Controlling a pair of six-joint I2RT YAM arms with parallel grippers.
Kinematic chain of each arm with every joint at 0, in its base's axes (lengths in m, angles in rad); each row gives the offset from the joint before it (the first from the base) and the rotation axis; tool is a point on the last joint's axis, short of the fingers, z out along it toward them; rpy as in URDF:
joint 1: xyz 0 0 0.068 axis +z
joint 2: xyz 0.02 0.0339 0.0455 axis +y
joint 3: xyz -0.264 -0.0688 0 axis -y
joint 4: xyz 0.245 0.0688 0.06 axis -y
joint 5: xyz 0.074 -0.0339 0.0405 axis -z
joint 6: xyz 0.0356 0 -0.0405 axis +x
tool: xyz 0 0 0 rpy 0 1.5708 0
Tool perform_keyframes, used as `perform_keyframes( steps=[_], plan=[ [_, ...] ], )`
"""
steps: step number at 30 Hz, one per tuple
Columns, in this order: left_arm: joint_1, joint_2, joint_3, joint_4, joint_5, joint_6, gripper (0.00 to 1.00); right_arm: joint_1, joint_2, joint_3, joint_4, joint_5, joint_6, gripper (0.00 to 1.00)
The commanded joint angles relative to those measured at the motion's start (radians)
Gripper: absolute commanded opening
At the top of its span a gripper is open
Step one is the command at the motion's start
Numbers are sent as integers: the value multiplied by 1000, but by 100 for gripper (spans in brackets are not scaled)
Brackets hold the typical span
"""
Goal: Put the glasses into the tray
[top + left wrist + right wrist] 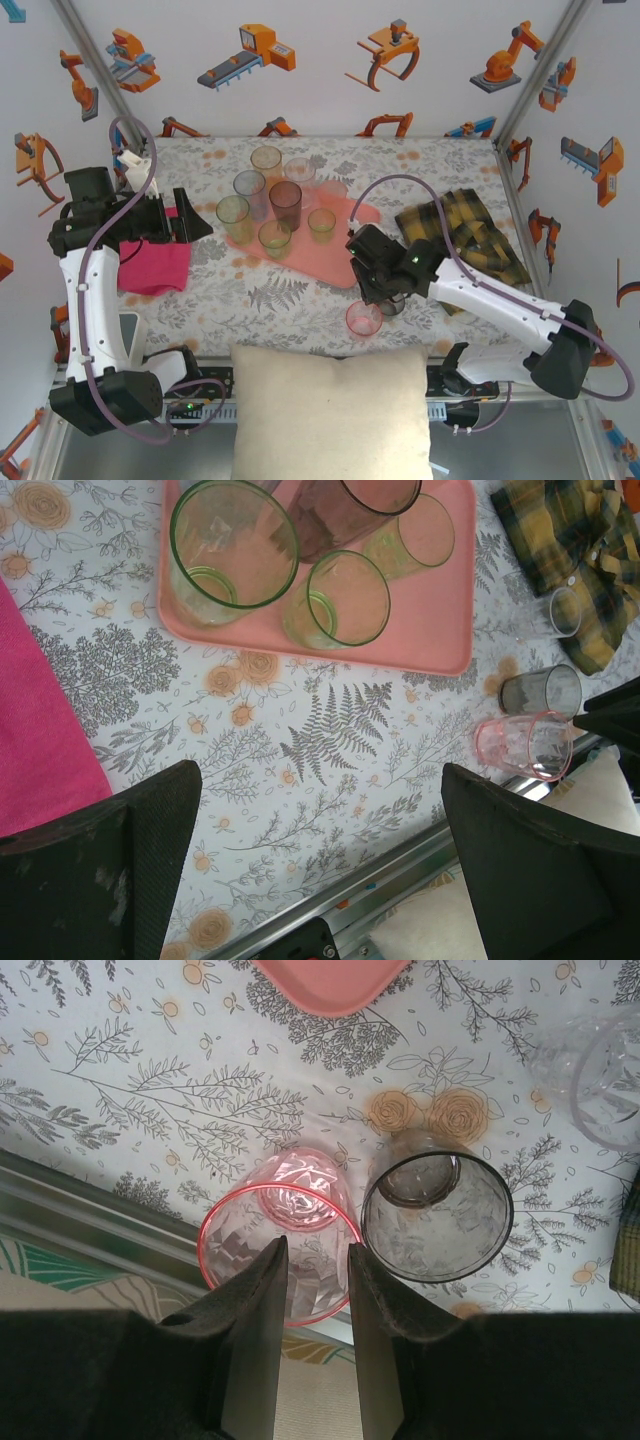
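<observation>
White cloth printed with grey ferns and orange roses covers the desk (280, 300), and a metal rail (90, 1210) runs along its near edge. White walls (320, 90) carrying pictures of orange robot arms close the far, left and right sides.

A cream cushion (330, 410) lies in front of the near edge. The tray (320, 260) lies in the middle of the desk, and most of the glasses (285, 200) stand on its left part and toward the far edge.

A magenta cloth (155, 262) lies at the left edge and a plaid cloth (465, 235) at the right edge. A pink glass (364, 318) stands at the near edge, off the tray, just beside a grey glass (437, 1215).

The right end effector (315, 1250) is over the pink glass with its fingers a narrow gap apart. They do not pinch it. The left end effector (320, 780) hangs near the left edge, fingers wide apart and holding nothing.
</observation>
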State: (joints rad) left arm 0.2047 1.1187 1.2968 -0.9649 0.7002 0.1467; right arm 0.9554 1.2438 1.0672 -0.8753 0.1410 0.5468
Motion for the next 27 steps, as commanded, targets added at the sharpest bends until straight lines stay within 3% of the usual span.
perform_keyframes(
  steps=[1,27],
  plan=[
    [3,-1,23,-12,26,-5,97,17,15,-13,-15,34,14,33],
    [4,-15,20,-17,24,-13,97,42,88,-47,30,69,-41,34]
  ],
)
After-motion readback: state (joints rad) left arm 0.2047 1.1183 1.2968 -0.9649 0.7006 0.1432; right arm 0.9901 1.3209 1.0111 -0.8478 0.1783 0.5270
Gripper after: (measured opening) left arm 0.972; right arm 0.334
